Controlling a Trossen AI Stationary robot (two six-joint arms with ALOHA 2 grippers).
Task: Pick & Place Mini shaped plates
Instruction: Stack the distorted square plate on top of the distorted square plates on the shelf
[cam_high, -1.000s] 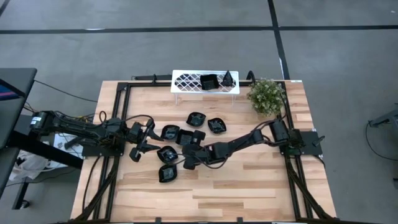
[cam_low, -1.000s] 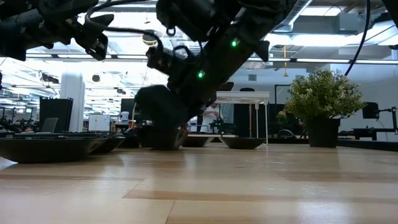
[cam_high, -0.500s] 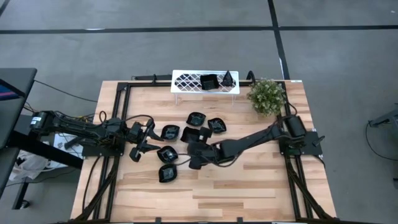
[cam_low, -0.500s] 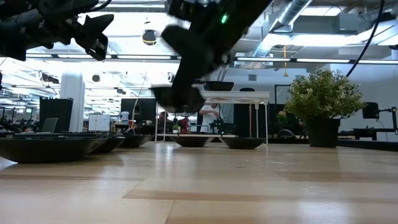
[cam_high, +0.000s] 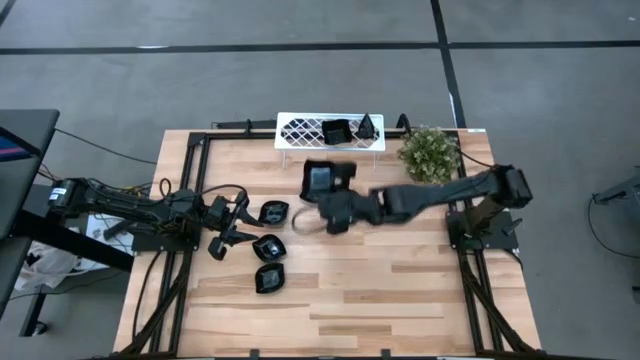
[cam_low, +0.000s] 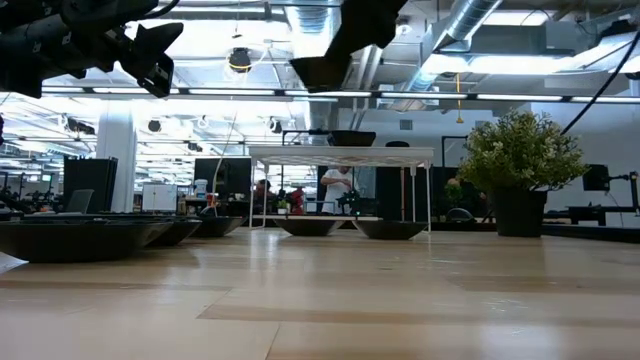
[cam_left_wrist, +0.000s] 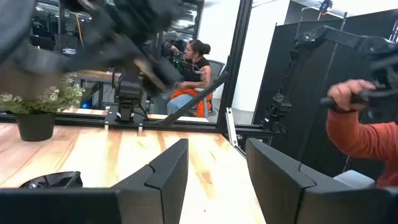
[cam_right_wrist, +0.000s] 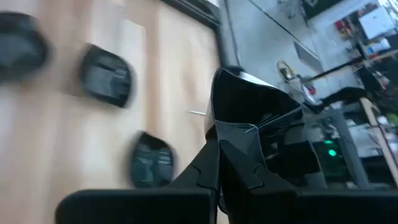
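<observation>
We see the right gripper (cam_high: 322, 192) clamped tight on one square mini plate (cam_high: 319, 180), held high between the table's loose plates (cam_high: 268, 246) and the white tray (cam_high: 300, 130), presumably bound there, while the left gripper (cam_high: 240, 222) waits partly open, empty.

The floor (cam_high: 300, 70) is gray with dark lines across it. At nine o'clock stands a black desk (cam_high: 25, 135). Bright lights (cam_low: 520, 18) and silver pipes (cam_low: 470, 20) hang from the ceiling. Far back, a person (cam_left_wrist: 189, 74) sits by a black screen wall (cam_left_wrist: 298, 81).
</observation>
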